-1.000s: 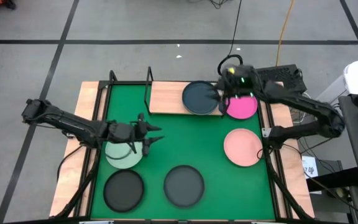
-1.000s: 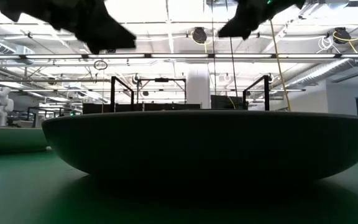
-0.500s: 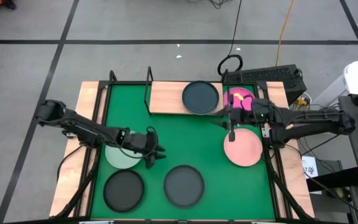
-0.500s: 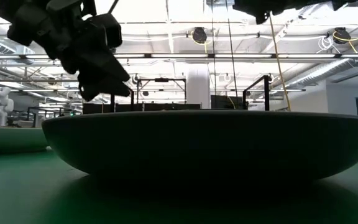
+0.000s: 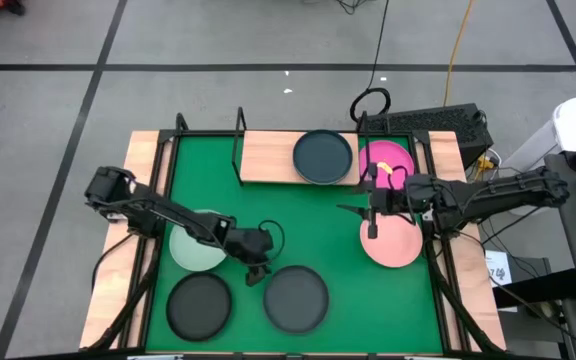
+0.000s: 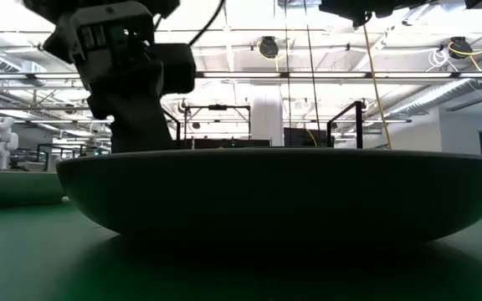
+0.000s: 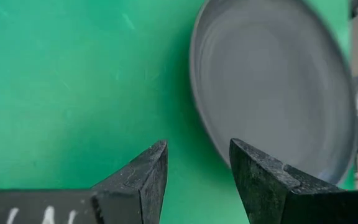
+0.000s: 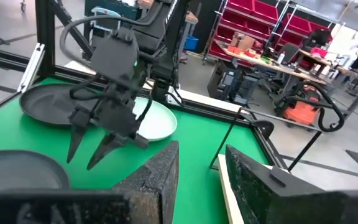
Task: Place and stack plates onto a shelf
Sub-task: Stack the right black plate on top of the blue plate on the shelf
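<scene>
The light-wood shelf [image 5: 268,158] stands at the table's far edge, and a dark grey plate [image 5: 323,157] rests on it. A magenta plate [image 5: 388,157] and a light pink plate [image 5: 393,243] lie at the right. A mint plate [image 5: 194,250] and two dark grey plates [image 5: 199,305] [image 5: 296,298] lie flat on the green mat. My left gripper [image 5: 256,272] [image 7: 197,162] is open and points down at the left rim of the middle dark plate [image 7: 272,81]. My right gripper [image 5: 366,212] [image 8: 201,168] is open, above the pink plate's far-left edge.
Black rod uprights [image 5: 238,135] stand at the shelf's left end and along the table's sides. In the low view a dark plate [image 6: 283,192] fills the foreground, with my left gripper [image 6: 132,84] behind it. Bare mat [image 5: 288,220] lies between the plates. Cables hang off the far edge.
My left gripper has moved from above the mint plate toward the right and near edge and come down beside the middle dark plate. My right gripper has drawn back from the shelf toward the near edge, to above the pink plate. No plate has moved.
</scene>
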{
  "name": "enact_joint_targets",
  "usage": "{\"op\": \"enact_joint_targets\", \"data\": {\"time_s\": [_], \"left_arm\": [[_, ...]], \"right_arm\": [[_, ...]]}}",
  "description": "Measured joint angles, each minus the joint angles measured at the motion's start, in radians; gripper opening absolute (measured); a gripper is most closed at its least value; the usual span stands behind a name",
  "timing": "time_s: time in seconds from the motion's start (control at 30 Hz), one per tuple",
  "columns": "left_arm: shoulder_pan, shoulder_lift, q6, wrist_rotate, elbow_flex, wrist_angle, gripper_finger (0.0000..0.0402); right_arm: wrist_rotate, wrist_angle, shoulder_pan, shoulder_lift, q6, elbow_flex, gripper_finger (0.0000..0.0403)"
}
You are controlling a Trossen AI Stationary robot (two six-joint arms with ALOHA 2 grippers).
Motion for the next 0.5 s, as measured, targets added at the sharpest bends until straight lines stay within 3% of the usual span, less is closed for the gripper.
{"op": "enact_joint_targets", "data": {"time_s": [0.5], "left_arm": [[-0.007,0.123,-0.031,0.091,0.098,-0.108,0.0177]], "right_arm": [[0.000,-0.018,0.014,0.000,-0.023,0.000,0.0114]]}}
